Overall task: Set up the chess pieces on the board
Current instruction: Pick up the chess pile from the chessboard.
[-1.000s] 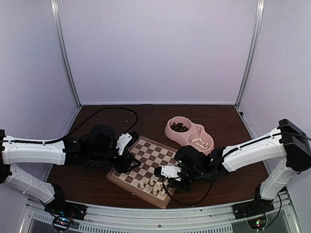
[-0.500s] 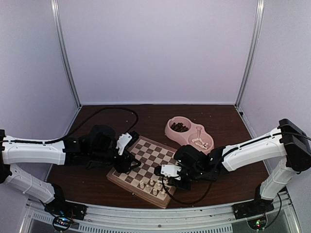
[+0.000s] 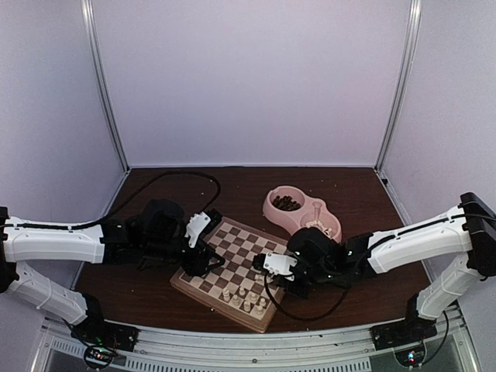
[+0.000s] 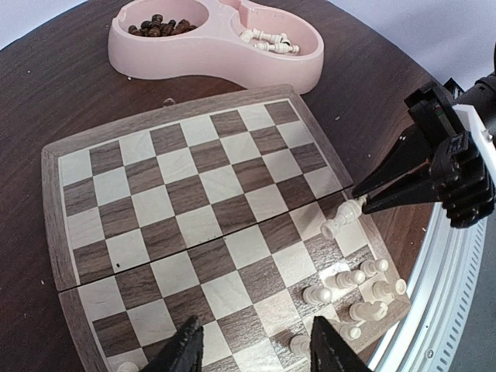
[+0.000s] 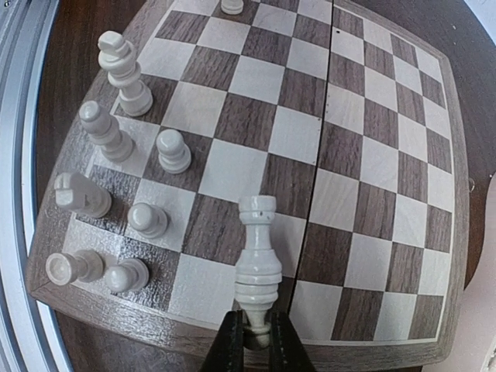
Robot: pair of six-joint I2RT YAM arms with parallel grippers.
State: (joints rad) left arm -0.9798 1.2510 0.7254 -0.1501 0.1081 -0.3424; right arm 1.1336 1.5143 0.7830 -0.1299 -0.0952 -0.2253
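Right wrist: right hand clamps chess piece; left wrist shows tilt

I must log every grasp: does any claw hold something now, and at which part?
The right claw pinches one cream chess piece by the end nearest its wrist. The left claw holds nothing.

Board centre and far rows bare, free to pass. Chess pieces crowd near-right corner. Right gripper with one piece over right edge; left gripper over left; pink bowl behind.
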